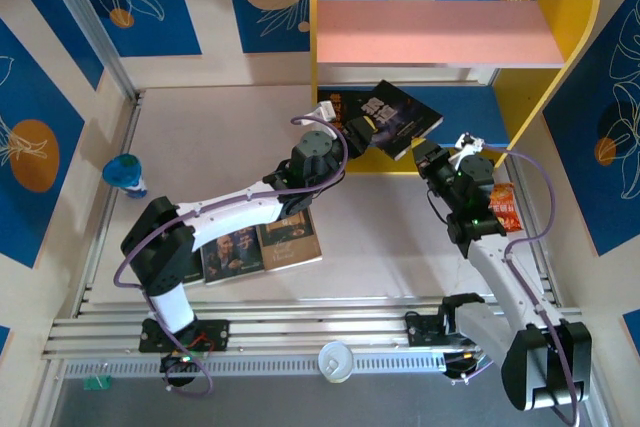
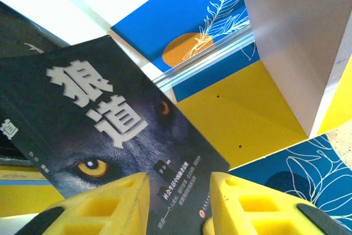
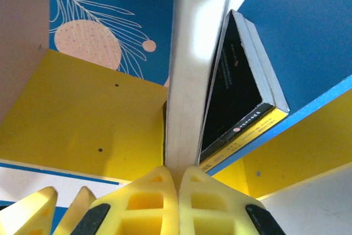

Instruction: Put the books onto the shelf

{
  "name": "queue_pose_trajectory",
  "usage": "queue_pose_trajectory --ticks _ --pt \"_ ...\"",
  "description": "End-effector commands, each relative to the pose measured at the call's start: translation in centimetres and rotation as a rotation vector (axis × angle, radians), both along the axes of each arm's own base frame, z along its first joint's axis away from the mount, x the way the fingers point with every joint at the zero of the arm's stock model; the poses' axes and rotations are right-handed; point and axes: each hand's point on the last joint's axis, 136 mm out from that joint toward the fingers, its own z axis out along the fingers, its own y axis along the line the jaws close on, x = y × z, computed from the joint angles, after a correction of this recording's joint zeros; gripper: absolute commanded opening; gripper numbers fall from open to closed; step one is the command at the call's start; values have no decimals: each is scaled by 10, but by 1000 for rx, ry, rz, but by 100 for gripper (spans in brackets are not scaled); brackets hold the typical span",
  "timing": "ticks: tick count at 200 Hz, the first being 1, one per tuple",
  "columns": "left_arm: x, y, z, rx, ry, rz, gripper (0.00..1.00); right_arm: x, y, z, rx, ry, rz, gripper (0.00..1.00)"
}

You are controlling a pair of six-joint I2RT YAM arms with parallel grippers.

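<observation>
Glossy card over paper: the wolf book [image 2: 110,130] is thin and light, and we judge it limp enough to sag if taken by one corner, with a cover slick enough to slide. We would pinch it across its faces near the middle of a long edge and let the board carry its weight before letting go. It lies askew at the front of the shelf [image 1: 570,7], on the blue lower board [image 1: 470,112], with its near corner at the front lip. Three more books [image 1: 262,245] lie flat on the table under the left arm.

The left gripper [image 2: 179,188] has its jaws a little apart, and the book's lower corner shows in the gap. The cover faces us flat on, so we judge they are not pinching it. The right gripper [image 3: 179,177] is closed, fingertip to fingertip, and holds nothing. Its tips rest against a pale blurred edge we cannot identify, beside a black book [image 3: 236,92] stacked on a yellow-covered one.
</observation>
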Motion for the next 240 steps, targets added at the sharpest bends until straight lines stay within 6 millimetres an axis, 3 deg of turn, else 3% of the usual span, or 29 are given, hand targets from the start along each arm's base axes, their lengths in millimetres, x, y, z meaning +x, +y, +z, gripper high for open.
queue_pose_trajectory --ticks 1,50,86,113,159,211,240 --pt "-4 9 22 9 -52 6 34 4 7 31 -15 -91 62 2" --pt "-12 20 26 115 -86 4 34 16 4 27 -45 -70 108 2" --pt "-24 38 20 261 -103 9 35 22 0 22 -70 -31 154 3" --pt "-32 55 19 379 -117 13 36 24 -1 11 -91 33 187 14" --pt "-45 87 -3 572 -79 11 37 20 -3 -21 -92 113 210 38" --pt "-47 123 -26 667 -18 43 39 11 -1 -54 -84 180 211 51" --pt "-50 131 -37 659 16 40 39 8 1 -67 -81 203 209 55"
